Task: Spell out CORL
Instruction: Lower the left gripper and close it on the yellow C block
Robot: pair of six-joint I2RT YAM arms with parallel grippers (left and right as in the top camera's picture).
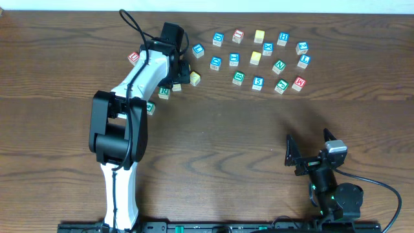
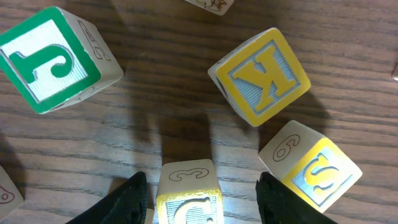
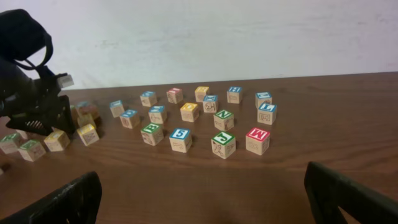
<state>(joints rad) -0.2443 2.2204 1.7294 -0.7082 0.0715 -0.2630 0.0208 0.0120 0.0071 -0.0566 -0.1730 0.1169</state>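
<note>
Between left gripper [image 2: 201, 190] fingers [image 2: 132, 202], yellow block [image 2: 188, 202], gaps both sides

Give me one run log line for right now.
left gripper: open, straddling yellow block, no contact | right gripper: open, empty | CORL: not spelled

The left arm [image 1: 139, 84], in the left half of the overhead frame, has white shells over its long links and bulky matte black joint housings. A thin black cable [image 1: 132, 22] loops off its wrist at upper left. The right arm [image 1: 326, 178], at lower right, is all black apart from a small grey block [image 1: 335, 149] and a green light [image 1: 315, 189]; a black lead [image 1: 381, 188] runs towards the right edge. Both sets of jaws are plain black.
</note>
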